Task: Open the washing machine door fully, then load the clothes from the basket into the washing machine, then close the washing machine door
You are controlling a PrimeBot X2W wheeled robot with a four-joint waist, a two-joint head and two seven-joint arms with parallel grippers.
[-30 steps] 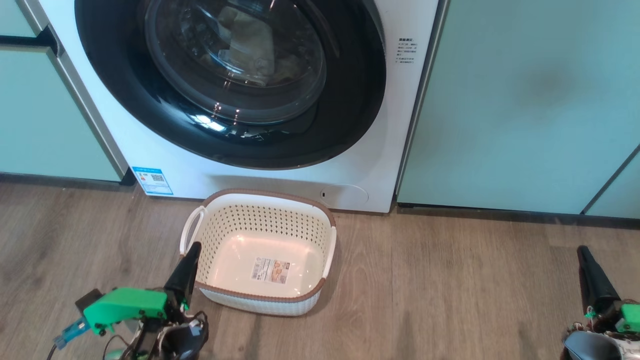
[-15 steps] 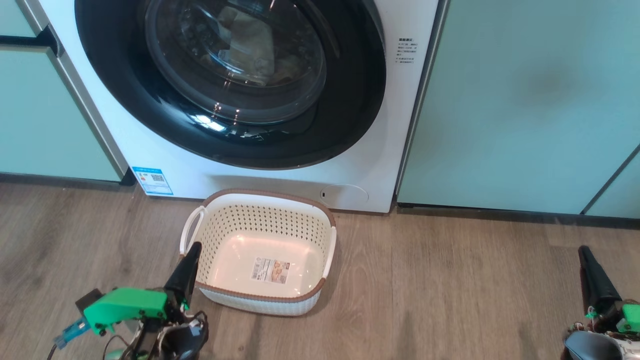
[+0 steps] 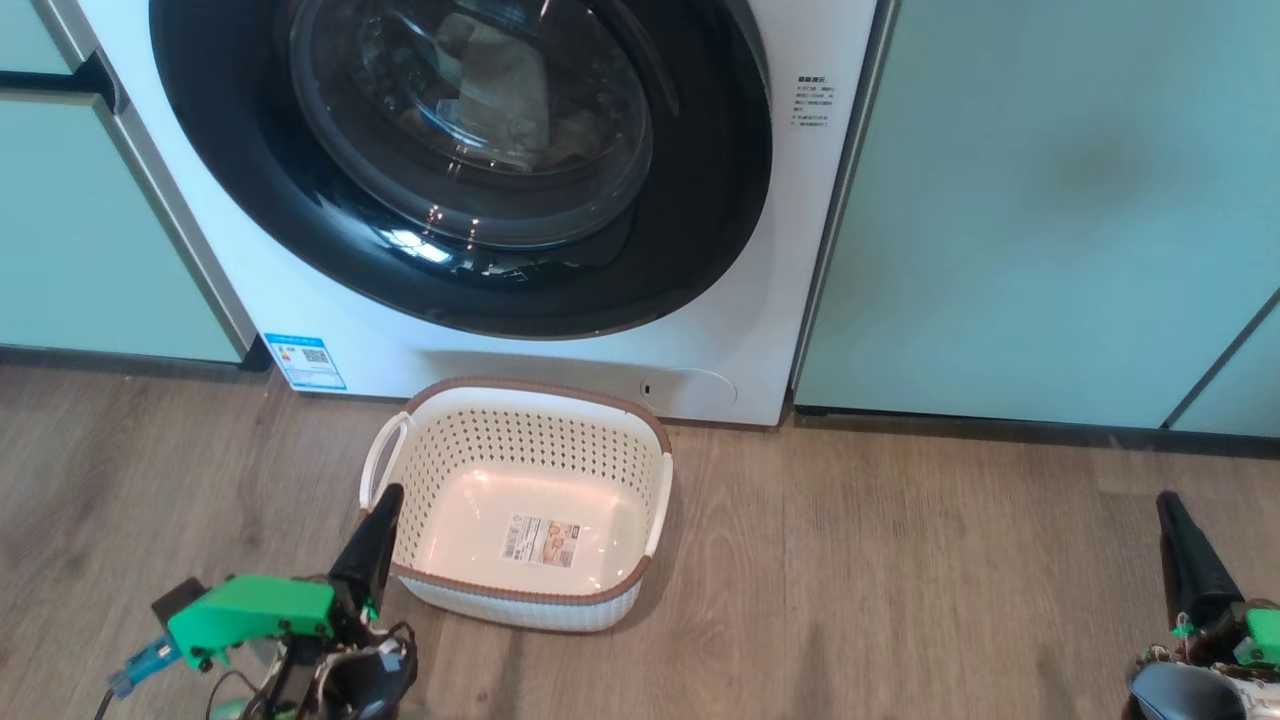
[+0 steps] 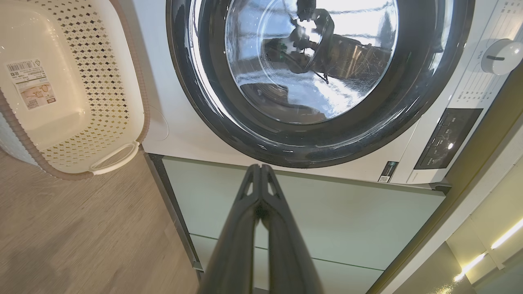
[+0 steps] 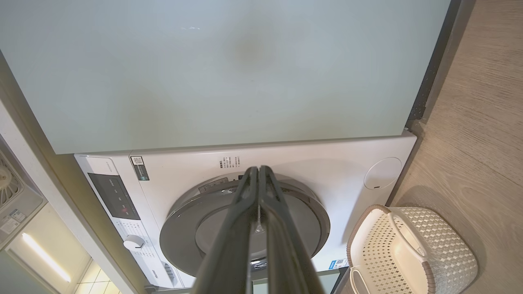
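Looking down from the head view, the washing machine (image 3: 330, 310) stands between pale green cabinets (image 3: 1050, 200). The washing machine door (image 3: 250, 200) lies shut against the front of the machine. The clothes (image 3: 500, 90) show as a pale bundle behind the door glass, inside the drum. The basket (image 3: 540, 388) sits on the wooden floor (image 3: 900, 560) just in front of the machine, below the door. Its bare bottom shows a label sticker (image 3: 545, 540). A blue-edged sticker (image 3: 305, 360) is on the machine's lower left corner. The left gripper (image 3: 390, 495) is at the lower left, its tip over the basket's near left corner; whether it touches the rim cannot be told. Its fingers are pressed together and hold nothing. The right gripper (image 3: 1168, 500) is at the lower right over the floor, well apart from the basket, with its fingers also pressed together and holding nothing.

Left wrist view: the left gripper's (image 4: 258, 167) two fingers meet at the tip with nothing between them. Beyond them are the shut door (image 4: 421, 81), the basket (image 4: 118, 81), a white knob (image 4: 500, 57) and a dark control panel (image 4: 447, 139).

Right wrist view: the right gripper's (image 5: 258, 168) fingers touch along the tip and carry nothing. Past them are a cabinet front (image 5: 224, 73), the machine (image 5: 318, 163) with its shut door (image 5: 184, 228), and the basket (image 5: 441, 245) on the floor beside it.
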